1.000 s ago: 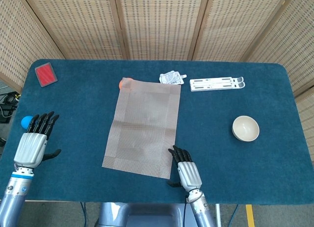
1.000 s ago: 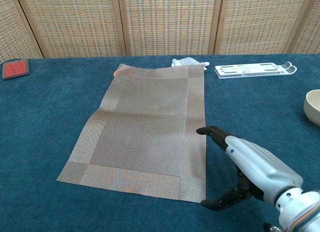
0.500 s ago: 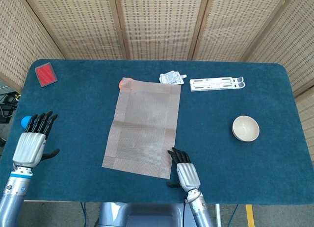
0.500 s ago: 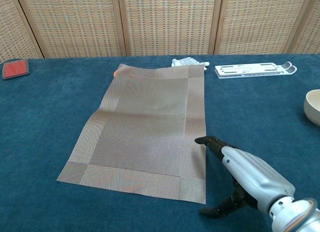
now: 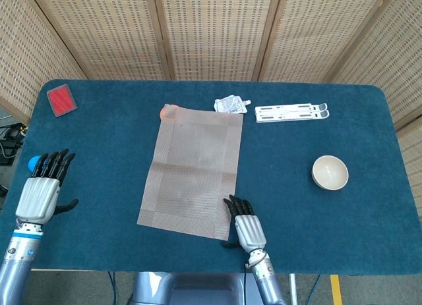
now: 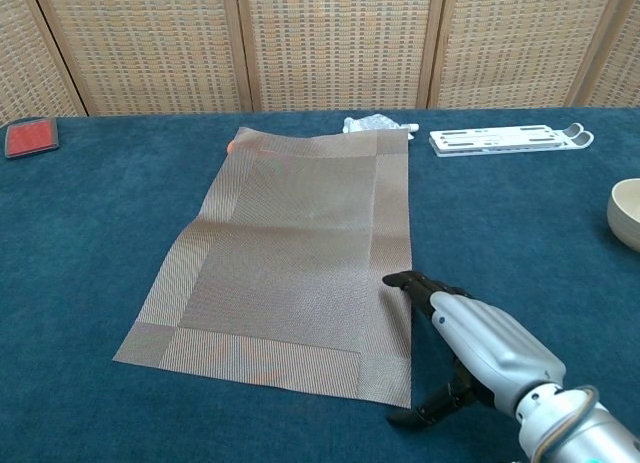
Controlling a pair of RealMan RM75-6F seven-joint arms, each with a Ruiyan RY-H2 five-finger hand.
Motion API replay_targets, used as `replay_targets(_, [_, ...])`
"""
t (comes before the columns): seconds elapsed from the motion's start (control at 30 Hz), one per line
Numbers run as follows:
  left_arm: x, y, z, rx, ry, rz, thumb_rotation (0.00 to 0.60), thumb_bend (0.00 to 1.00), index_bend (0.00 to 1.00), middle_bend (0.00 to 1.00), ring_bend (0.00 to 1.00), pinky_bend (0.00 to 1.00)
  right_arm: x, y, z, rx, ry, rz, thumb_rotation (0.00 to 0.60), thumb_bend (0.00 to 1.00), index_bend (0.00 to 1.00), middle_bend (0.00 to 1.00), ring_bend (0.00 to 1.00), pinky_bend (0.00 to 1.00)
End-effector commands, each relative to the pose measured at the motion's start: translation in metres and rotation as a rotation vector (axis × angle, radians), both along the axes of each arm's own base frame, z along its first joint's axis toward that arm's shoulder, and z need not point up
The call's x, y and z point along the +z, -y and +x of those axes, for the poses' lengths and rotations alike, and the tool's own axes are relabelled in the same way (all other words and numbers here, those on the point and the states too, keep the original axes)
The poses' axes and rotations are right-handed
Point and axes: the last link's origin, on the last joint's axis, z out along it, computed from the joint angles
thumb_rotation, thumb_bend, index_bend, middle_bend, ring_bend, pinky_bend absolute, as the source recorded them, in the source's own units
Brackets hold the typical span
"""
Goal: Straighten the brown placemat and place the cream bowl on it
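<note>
The brown placemat (image 5: 192,172) lies skewed on the blue surface (image 5: 99,140), its far left corner over an orange object (image 5: 165,110); the right hand (image 5: 246,228) rests at the placemat's near right corner, fingers (image 6: 412,281) extended and apart, tips on the mat's edge, holding nothing; the left hand (image 5: 41,193) sits well left of the placemat, fingers spread, empty; the cream bowl (image 5: 330,172) stands upright well right of the placemat, apart from both hands.
</note>
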Motion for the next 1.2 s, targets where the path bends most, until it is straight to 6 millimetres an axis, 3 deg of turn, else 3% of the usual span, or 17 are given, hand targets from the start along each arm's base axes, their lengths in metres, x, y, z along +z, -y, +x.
replay_targets(0.03, [-0.001,0.000,0.000,0.000,-0.002,-0.001,0.600,0.12,0.00,0.00,0.00,0.00,-0.004,0.006,0.000,0.021,0.005,-0.029,0.600,0.19,0.05,0.00,0.00,0.00])
replay_targets(0.3, [-0.001,-0.001,0.000,0.001,0.002,0.001,0.600,0.12,0.00,0.00,0.00,0.00,-0.003,0.011,0.004,0.055,0.090,-0.104,0.600,0.37,0.05,0.00,0.00,0.00])
replay_targets(0.7, [0.000,0.000,0.000,-0.003,0.017,-0.002,0.600,0.12,0.00,0.00,0.00,0.00,0.003,0.010,0.006,0.080,0.168,-0.145,0.600,0.39,0.09,0.00,0.00,0.00])
replay_targets(0.77, [0.000,0.000,0.000,-0.002,0.017,-0.002,0.600,0.12,0.00,0.00,0.00,0.00,0.002,0.010,0.006,0.070,0.179,-0.136,0.600,0.39,0.15,0.00,0.00,0.00])
replay_targets(0.97, [0.000,-0.001,-0.001,0.004,0.017,-0.002,0.600,0.12,0.00,0.00,0.00,0.00,0.001,0.014,0.003,0.050,0.187,-0.145,0.600,0.39,0.47,0.01,0.00,0.00])
replay_targets(1.03, [0.000,-0.001,-0.001,0.005,0.017,-0.002,0.600,0.12,0.00,0.00,0.00,0.00,0.001,0.015,0.002,0.046,0.190,-0.152,0.600,0.39,0.57,0.05,0.00,0.00])
replay_targets(1.2, [-0.001,-0.001,-0.001,0.006,0.020,-0.006,0.600,0.12,0.00,0.00,0.00,0.00,0.001,0.017,-0.001,0.040,0.190,-0.157,0.600,0.39,0.69,0.15,0.00,0.00])
